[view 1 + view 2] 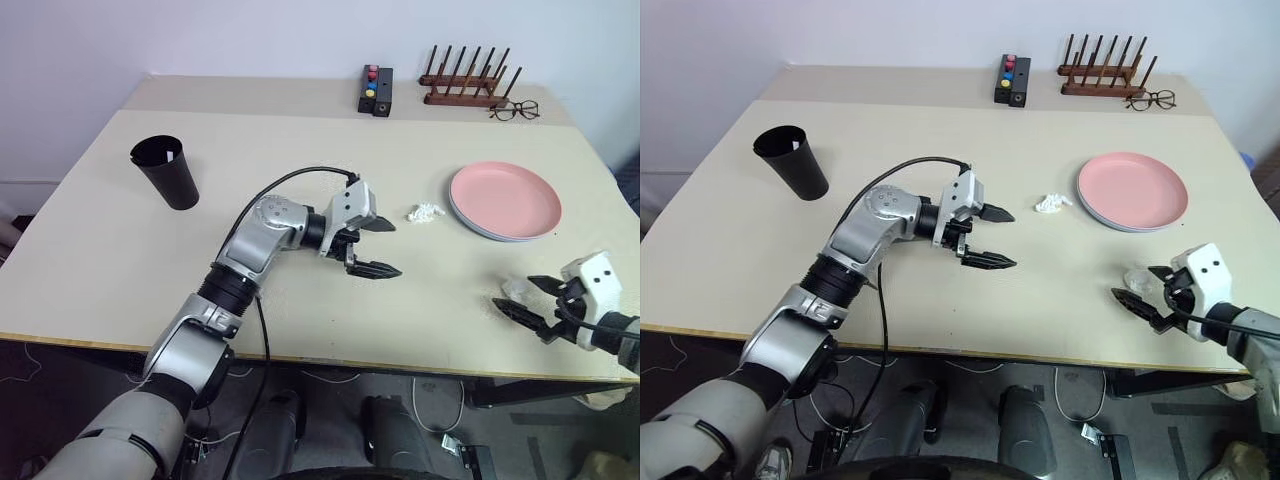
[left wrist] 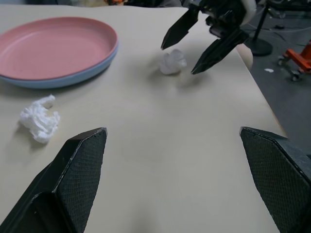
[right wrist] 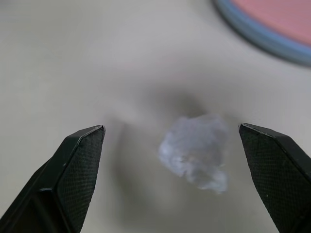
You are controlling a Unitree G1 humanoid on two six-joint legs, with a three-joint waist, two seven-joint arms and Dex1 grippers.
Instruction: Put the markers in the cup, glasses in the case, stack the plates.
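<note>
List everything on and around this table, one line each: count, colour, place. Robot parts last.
cup: one, black, upright, far left of the table.
plates: two, salmon pink stacked on light blue, right side.
crumpled paper wad: one, white, just left of the plates.
crumpled clear wad: one, translucent whitish, near the table's right front edge, ahead of the right gripper.
black box: one, black with coloured buttons on top, far edge, centre.
wooden rack: one, dark brown with upright pegs, far edge, right of the box.
spectacles: one pair, thin dark rims, clear lenses, beside the rack.
table: one, beige.
left gripper: one, black fingers, open, over the table's middle.
right gripper: one, black fingers, open, front right edge.
</note>
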